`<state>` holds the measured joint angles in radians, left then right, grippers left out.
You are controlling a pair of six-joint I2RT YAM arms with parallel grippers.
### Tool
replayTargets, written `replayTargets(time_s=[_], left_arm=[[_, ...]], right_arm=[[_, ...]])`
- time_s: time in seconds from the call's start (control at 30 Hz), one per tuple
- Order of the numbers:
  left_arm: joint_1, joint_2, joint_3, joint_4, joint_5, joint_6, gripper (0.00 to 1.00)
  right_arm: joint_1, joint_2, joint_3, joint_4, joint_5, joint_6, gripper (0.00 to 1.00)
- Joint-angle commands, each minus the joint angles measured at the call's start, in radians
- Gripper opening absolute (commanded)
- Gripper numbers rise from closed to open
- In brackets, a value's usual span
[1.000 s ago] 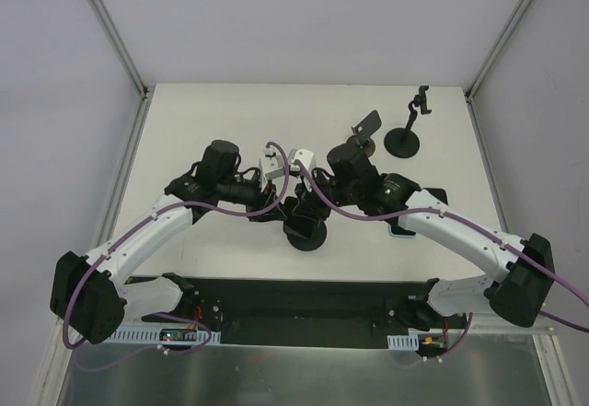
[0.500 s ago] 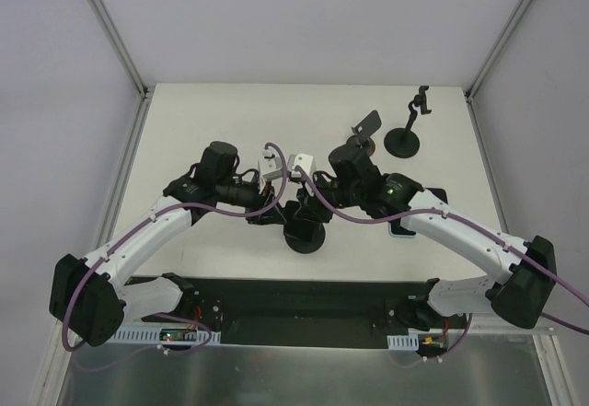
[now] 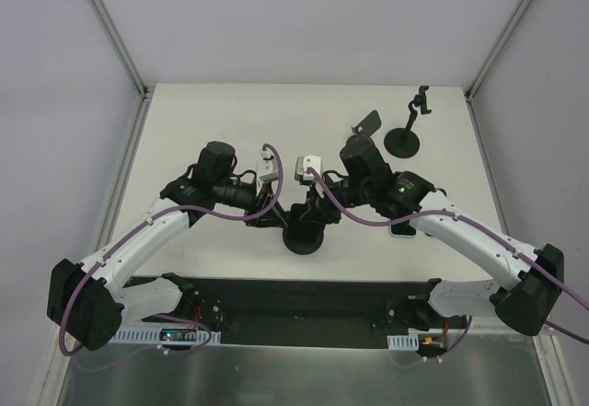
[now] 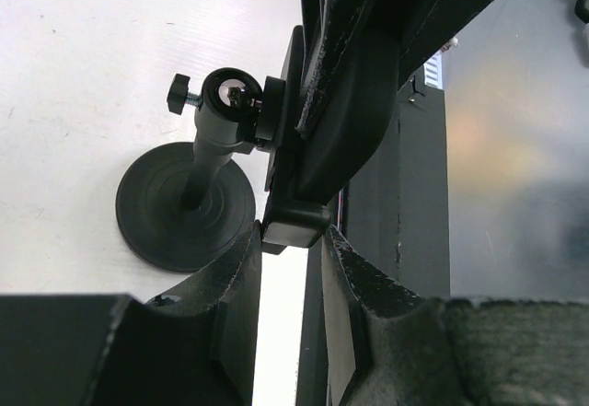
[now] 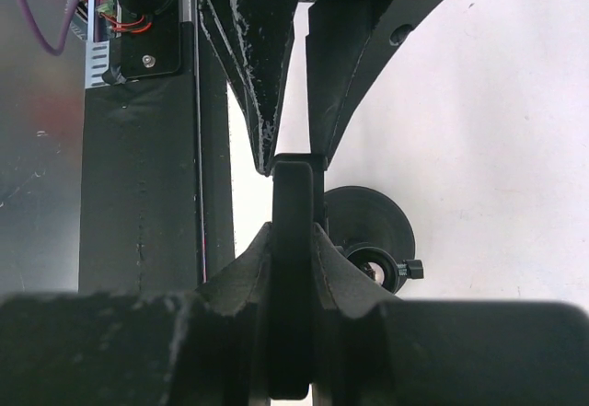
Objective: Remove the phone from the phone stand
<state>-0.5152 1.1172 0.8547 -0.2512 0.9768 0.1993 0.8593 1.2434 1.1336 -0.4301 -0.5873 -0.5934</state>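
No text, label, brand, number or sign can be read on the stand [image 3: 304, 238] or elsewhere

Around me stand pale lilac-grey walls [image 3: 304, 19] joined by slanting aluminium posts [image 3: 110, 27], with an off-white table [image 3: 184, 130] under even light and a black strip [image 3: 304, 300] along its near edge.
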Motion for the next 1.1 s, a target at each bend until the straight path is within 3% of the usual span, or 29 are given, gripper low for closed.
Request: replayTargets(time_s=[0.0, 0.1, 0.2, 0.43, 0.47, 0.57, 0.67, 0.93, 1.07], left_arm=[[0.060, -0.028, 0.014, -0.007, -0.076, 0.019, 0.00], [0.058, -0.022, 0.020, -0.005, -0.098, 0.009, 0.00], [0.058, -0.026, 0.023, -0.008, -0.105, 0.002, 0.00], [0.057, -0.132, -0.017, 0.064, -0.263, -0.050, 0.49], [0.055, -0.167, -0.032, 0.075, -0.285, -0.052, 0.60], [0.038, -0.214, -0.055, 0.098, -0.394, -0.055, 0.77], [0.011, -0.243, -0.066, 0.110, -0.478, -0.057, 0.88], [-0.011, -0.281, -0.082, 0.128, -0.670, -0.089, 0.95], [-0.017, -0.280, -0.080, 0.133, -0.684, -0.115, 0.95]], right_arm=[[-0.009, -0.062, 0.017, -0.183, -0.134, -0.051, 0.01], [-0.008, -0.062, 0.018, -0.170, -0.152, -0.042, 0.01], [-0.008, -0.064, 0.003, -0.112, -0.071, 0.021, 0.01], [0.010, -0.058, -0.020, 0.047, 0.169, 0.214, 0.01], [0.026, -0.052, -0.008, 0.048, 0.202, 0.225, 0.01], [0.064, -0.016, 0.034, 0.039, 0.372, 0.291, 0.01], [0.111, 0.021, 0.063, 0.044, 0.536, 0.374, 0.01], [0.164, 0.105, 0.126, 0.067, 0.849, 0.558, 0.01], [0.167, 0.117, 0.135, 0.073, 0.885, 0.575, 0.11]])
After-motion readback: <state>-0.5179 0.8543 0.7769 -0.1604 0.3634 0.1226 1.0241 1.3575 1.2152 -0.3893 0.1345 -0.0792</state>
